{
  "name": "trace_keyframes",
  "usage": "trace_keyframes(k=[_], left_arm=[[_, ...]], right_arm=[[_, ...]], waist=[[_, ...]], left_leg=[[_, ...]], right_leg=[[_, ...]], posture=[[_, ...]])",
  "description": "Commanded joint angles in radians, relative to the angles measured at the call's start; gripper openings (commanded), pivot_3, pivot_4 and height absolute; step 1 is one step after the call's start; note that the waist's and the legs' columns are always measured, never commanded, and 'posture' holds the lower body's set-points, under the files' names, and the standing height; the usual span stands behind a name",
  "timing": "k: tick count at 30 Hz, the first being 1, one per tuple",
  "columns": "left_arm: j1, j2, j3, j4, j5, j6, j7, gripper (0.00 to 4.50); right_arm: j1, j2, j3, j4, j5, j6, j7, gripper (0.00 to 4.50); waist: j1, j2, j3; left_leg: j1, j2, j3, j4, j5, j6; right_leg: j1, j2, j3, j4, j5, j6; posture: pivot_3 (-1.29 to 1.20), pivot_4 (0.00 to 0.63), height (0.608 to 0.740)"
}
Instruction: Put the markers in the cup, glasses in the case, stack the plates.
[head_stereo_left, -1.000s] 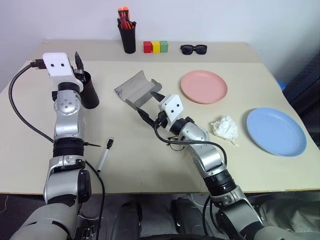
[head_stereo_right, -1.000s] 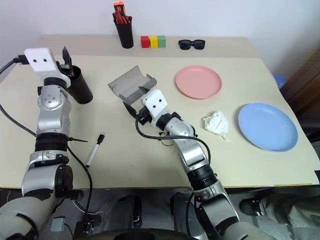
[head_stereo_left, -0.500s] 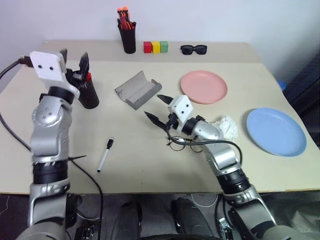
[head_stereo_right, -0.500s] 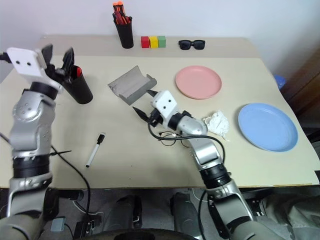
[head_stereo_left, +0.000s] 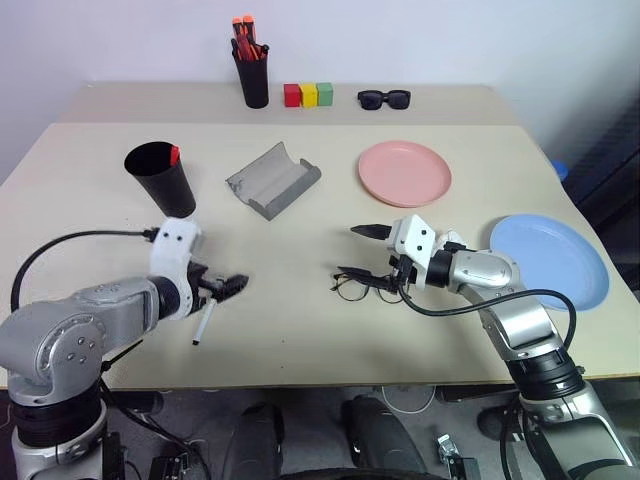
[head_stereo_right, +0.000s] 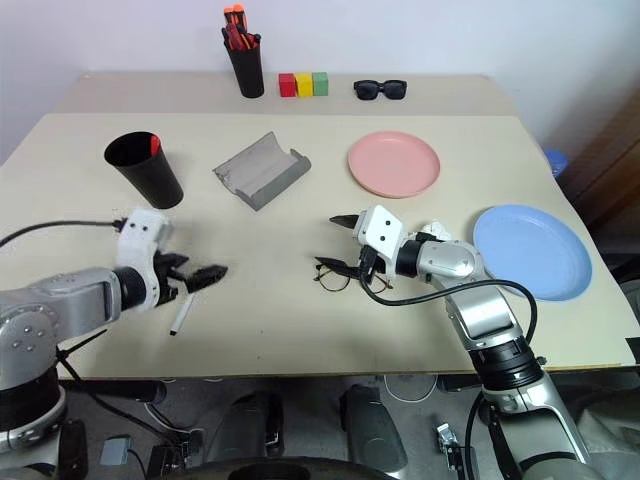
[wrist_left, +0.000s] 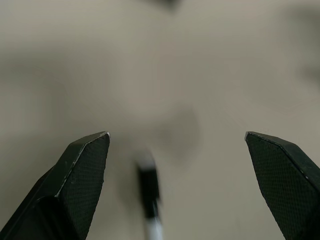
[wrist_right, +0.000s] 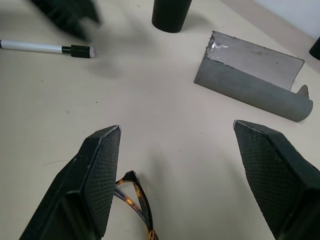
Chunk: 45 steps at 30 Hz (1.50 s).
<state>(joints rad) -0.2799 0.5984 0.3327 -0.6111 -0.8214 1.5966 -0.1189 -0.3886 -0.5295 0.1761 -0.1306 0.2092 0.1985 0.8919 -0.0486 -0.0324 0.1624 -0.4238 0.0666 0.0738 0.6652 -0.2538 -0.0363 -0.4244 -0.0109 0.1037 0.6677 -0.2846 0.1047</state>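
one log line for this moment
left gripper open over white marker | right gripper open over glasses | red marker in cup

You see a matt beige table (head_stereo_left: 300, 330) with a smooth top, a grey case (head_stereo_left: 272, 180) covered in cloth, and a matt black cup (head_stereo_left: 163, 178). The pink plate (head_stereo_left: 404, 173) and blue plate (head_stereo_left: 565, 262) look like smooth plastic, and the glasses (wrist_right: 136, 200) have a thin glossy frame.

case (head_stereo_left: 272, 179) between cup (head_stereo_left: 162, 178) and plate (head_stereo_left: 405, 173), glasses (head_stereo_left: 362, 287) nearer
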Motion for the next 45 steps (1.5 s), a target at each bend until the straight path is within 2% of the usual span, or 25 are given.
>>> trace_keyframes(k=[1,2,5,12,15,19,22,29,33,38,45], left_arm=[[0.026,0.045,-0.033,-0.013,-0.015,0.018,0.058,4.44],[0.028,0.045,-0.044,-0.002,-0.016,0.018,0.072,4.44],[0.019,0.014,-0.067,0.039,-0.011,0.018,0.119,3.61],[-0.007,-0.022,-0.082,0.065,-0.008,0.018,0.162,0.12],[-0.057,-0.058,-0.054,0.070,0.042,-0.004,0.167,0.04],[-0.109,-0.036,-0.097,0.022,0.185,-0.401,0.087,0.04],[-0.175,-0.045,-0.122,0.073,0.307,-0.649,0.070,0.04],[-0.418,-0.100,-0.166,0.488,0.650,-1.181,0.203,0.04],[-0.498,-0.116,-0.159,0.762,0.733,-1.408,0.222,0.04],[-0.561,-0.142,-0.147,0.969,0.754,-1.593,0.202,0.04],[-0.585,-0.162,-0.146,1.140,0.792,-1.724,0.229,0.04]], right_arm=[[-0.014,0.010,-0.021,-0.026,0.009,-0.010,-0.011,3.67],[-0.013,0.014,-0.017,-0.029,0.008,-0.009,-0.014,3.67],[-0.003,0.023,-0.006,-0.042,0.004,-0.007,-0.023,3.67],[0.004,0.038,0.003,-0.061,0.003,0.005,-0.036,3.67],[0.010,0.047,0.012,-0.070,0.000,0.006,-0.042,3.67],[-0.006,0.086,0.022,-0.060,-0.017,-0.010,-0.076,3.67],[-0.049,0.160,0.039,-0.017,-0.071,-0.035,-0.164,3.67],[-0.150,0.383,0.099,0.126,-0.179,-0.097,-0.354,3.67],[-0.178,0.464,0.113,0.179,-0.201,-0.123,-0.408,3.67],[-0.174,0.502,0.109,0.195,-0.204,-0.140,-0.432,3.67],[-0.158,0.510,0.111,0.193,-0.203,-0.144,-0.449,3.67]], waist=[[0.004,0.000,0.000],[0.005,0.000,0.000],[0.013,0.000,0.000],[0.017,0.000,0.000],[0.025,0.001,-0.001],[0.031,0.000,0.000],[0.031,0.000,0.000],[0.032,0.000,0.000],[0.035,0.001,0.000],[0.035,0.000,0.000],[0.031,0.000,0.000]], left_leg=[[0.000,0.000,0.000,0.000,0.000,0.000],[0.000,0.000,0.000,0.000,0.000,0.000],[0.000,-0.001,0.000,0.001,0.000,0.000],[0.000,-0.001,0.001,0.001,0.000,0.000],[0.000,-0.001,0.001,0.001,0.000,0.000],[-0.001,-0.001,0.001,0.001,0.000,-0.001],[-0.001,-0.001,0.001,0.001,0.001,-0.001],[-0.001,-0.001,0.003,0.000,0.001,-0.002],[-0.002,-0.001,0.003,0.000,0.001,-0.002],[-0.003,-0.001,0.003,0.000,0.001,-0.001],[-0.003,-0.001,0.003,0.000,0.001,-0.001]], right_leg=[[0.000,0.000,0.000,0.000,0.000,0.000],[0.000,0.000,0.000,0.000,0.000,0.000],[0.001,-0.002,0.000,-0.001,0.000,0.000],[0.001,-0.002,0.000,-0.001,0.000,0.000],[0.001,-0.002,0.000,-0.001,0.000,0.000],[0.000,-0.002,0.000,-0.001,0.000,-0.001],[0.000,-0.002,0.000,-0.001,0.000,-0.001],[0.000,-0.001,0.001,-0.002,0.001,-0.001],[-0.002,-0.001,0.001,-0.002,0.001,-0.001],[-0.002,-0.001,0.000,-0.002,0.001,-0.001],[-0.002,-0.001,0.000,-0.002,0.001,0.000]], posture=[[0.00,0.150,0.725],[0.00,0.150,0.725],[0.00,0.150,0.725],[0.00,0.150,0.725],[0.00,0.150,0.725],[0.00,0.150,0.725],[0.00,0.150,0.725],[0.00,0.150,0.725],[0.00,0.150,0.725],[0.00,0.150,0.725],[0.00,0.150,0.725]])
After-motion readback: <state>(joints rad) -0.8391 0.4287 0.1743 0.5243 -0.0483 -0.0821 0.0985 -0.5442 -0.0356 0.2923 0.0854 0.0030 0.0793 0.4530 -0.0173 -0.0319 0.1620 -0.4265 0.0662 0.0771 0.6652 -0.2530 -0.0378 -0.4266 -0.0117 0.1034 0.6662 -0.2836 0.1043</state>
